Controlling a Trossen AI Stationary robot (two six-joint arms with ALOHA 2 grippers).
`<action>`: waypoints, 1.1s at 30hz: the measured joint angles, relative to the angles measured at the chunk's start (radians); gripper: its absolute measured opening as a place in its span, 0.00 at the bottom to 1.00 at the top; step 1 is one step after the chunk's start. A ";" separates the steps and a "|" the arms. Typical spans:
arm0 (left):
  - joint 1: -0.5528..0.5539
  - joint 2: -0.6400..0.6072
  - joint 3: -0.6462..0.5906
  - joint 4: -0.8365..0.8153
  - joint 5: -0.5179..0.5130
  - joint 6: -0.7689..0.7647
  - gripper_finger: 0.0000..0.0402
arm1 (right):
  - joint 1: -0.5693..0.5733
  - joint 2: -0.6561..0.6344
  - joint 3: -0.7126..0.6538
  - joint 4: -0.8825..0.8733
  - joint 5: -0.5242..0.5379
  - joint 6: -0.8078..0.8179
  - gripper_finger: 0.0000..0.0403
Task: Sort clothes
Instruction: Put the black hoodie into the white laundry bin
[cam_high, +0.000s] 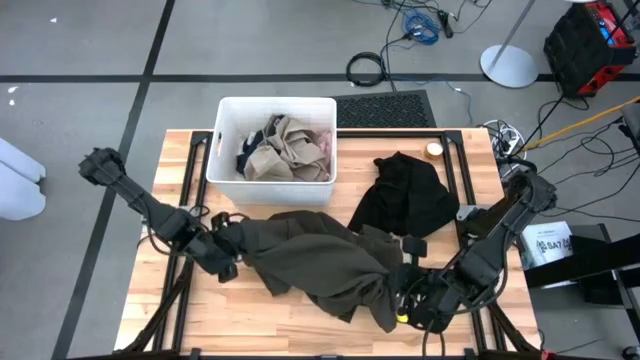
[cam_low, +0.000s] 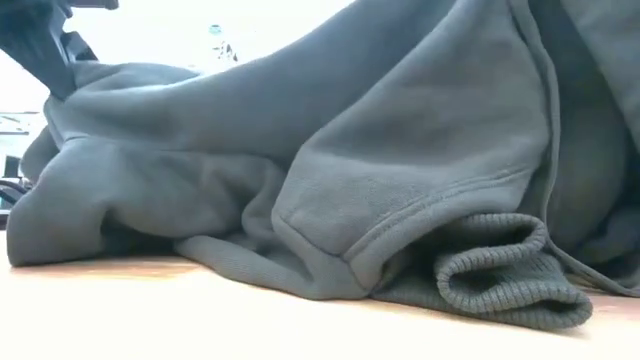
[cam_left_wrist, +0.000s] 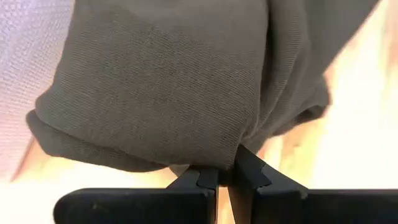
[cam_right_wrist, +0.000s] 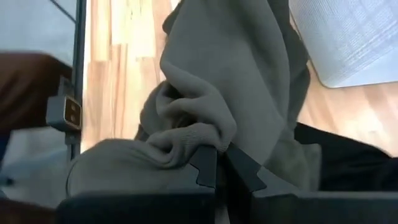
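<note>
A dark olive green garment (cam_high: 320, 255) lies crumpled across the near half of the wooden table, and its ribbed cuff (cam_low: 500, 280) rests on the tabletop. My left gripper (cam_high: 238, 245) is shut on the garment's left end. My right gripper (cam_high: 405, 298) is shut on its right end. A black garment (cam_high: 405, 195) lies flat on the table behind them on the right. A white bin (cam_high: 225, 160) at the far middle holds tan, pale pink and navy clothes (cam_high: 285, 148). My left gripper pinches a bunched fold of the olive garment (cam_left_wrist: 214, 155) between its two fingers, slanting down from the table's left. How many layers it has, I cannot tell. The cloth sags slack from the hold onto the table. My right gripper pinches a gathered wad of the olive garment (cam_right_wrist: 193, 140) between its two fingers, slanting down from the table's right. Several folds bunch up at the fingers. The cloth beyond them droops slack toward the table.
A black frame rail (cam_high: 455, 170) runs along the table's edges. A small round tin (cam_high: 433, 150) sits at the far right. Bare wood (cam_high: 250, 320) shows along the near edge. Cables and equipment lie on the floor beyond the table.
</note>
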 joint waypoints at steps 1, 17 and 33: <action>-0.005 0.018 0.000 0.001 -0.012 0.000 0.05 | 0.002 -0.019 -0.046 0.047 0.006 0.007 0.00; -0.001 0.176 0.040 0.003 0.110 -0.009 0.49 | -0.064 -0.121 -0.585 0.694 0.019 -0.018 0.00; -0.042 0.066 0.252 0.415 0.181 0.296 0.53 | -0.084 -0.121 -0.600 0.768 -0.015 -0.065 0.00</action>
